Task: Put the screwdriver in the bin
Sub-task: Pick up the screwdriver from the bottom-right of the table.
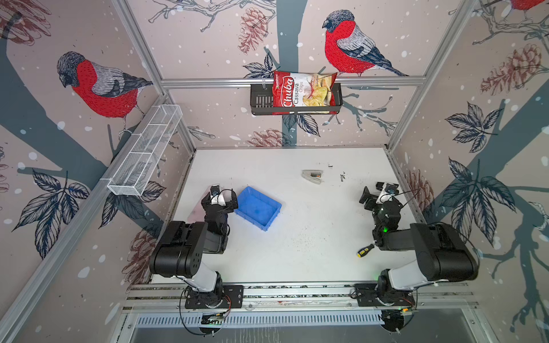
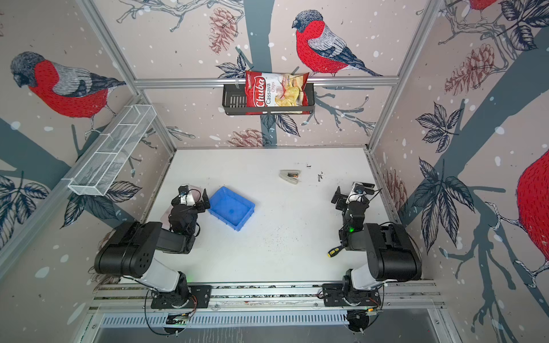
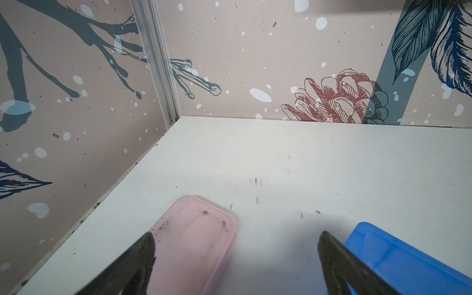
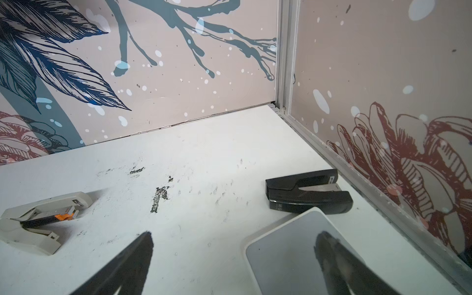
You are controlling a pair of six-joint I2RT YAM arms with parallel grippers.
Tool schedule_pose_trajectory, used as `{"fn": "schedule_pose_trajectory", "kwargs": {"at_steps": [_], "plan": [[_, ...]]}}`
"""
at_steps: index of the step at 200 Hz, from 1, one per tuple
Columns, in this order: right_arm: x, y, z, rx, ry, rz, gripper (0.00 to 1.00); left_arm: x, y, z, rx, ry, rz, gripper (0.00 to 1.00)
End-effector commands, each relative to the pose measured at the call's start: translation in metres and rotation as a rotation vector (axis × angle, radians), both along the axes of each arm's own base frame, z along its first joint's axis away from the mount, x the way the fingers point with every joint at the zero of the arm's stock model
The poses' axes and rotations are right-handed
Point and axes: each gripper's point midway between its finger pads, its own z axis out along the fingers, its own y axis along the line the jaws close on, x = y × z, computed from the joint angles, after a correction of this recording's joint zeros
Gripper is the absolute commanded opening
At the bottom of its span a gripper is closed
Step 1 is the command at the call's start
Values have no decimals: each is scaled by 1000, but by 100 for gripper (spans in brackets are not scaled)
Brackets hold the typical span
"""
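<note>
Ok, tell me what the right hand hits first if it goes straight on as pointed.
The right hand likely meets bare table, between the white stapler and black stapler; clearance over the grey slab unclear.

left arm (image 1: 178,252) and right arm (image 1: 439,255): boxy black housings, white lower links; thin black cables (image 1: 407,191) loop behind left gripper (image 3: 237,236) and right gripper (image 4: 236,235).

Bare table (image 1: 297,261) between screwdriver (image 1: 365,250) and bin (image 1: 258,212), nothing lying there. Right arm (image 1: 395,237) overhangs the screwdriver's shaft; yellow handle end is clear. Bin top open, left gripper (image 3: 236,236) just beside its wall. Grey stapler (image 1: 312,176) at back, black stapler (image 4: 306,194) and flat grey slab (image 4: 288,258) by right wall, pink lid (image 3: 194,242) by left wall.
</note>
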Motion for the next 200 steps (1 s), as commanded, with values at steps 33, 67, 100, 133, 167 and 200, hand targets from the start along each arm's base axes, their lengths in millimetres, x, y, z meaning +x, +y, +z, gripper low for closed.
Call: {"fn": "schedule_pose_trajectory", "kwargs": {"at_steps": [33,67,100,133,167,200], "plan": [[1,-1,2,-15,-6,-6,100,1,2,7,-3,-26,7,97],[0,-1,3,-15,-7,-7,100,1,2,7,-3,-26,8,97],[0,-1,3,-15,-8,-5,100,1,2,7,-3,-26,9,97],[0,-1,3,-15,-10,-3,100,0,2,6,-4,-26,9,97],[-1,-1,4,-16,-14,-3,100,-1,3,8,-2,-31,14,97],[1,-1,12,-21,-9,-17,100,-5,-6,24,32,-51,0,98]]}}
